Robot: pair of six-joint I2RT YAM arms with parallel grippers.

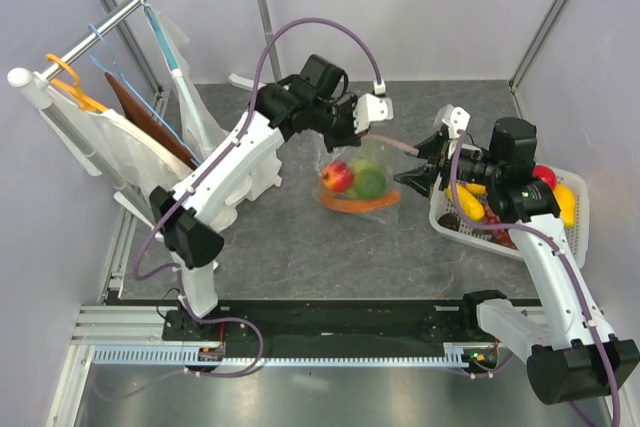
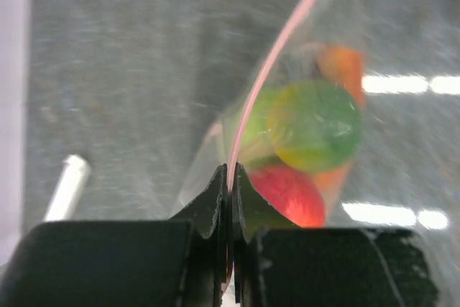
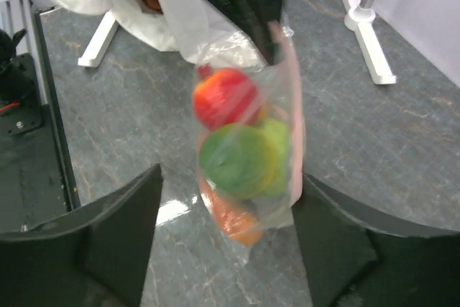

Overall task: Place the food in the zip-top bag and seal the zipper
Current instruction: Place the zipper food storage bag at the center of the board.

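Pinches the thin pink-red zipper strip [image 2: 266, 77] of the clear plastic zip-top bag [image 1: 372, 162] with the left gripper [image 2: 228, 174], jaws closed on it. Hangs there with red toy apple [image 3: 224, 97], round green cabbage [image 3: 233, 159] and long orange piece [image 3: 233, 222] inside. Spreads right gripper [image 1: 415, 175] wide open, bag between its fingers.

Left claw [image 2: 230, 177] pinched tight on the pink zipper strip [image 2: 267, 75] — the bag [image 2: 207, 157] hangs off it with a green cabbage [image 2: 316, 124], red apple [image 2: 289, 193] and orange piece [image 2: 342, 67] inside — blurry grey desk [image 2: 108, 70] behind.
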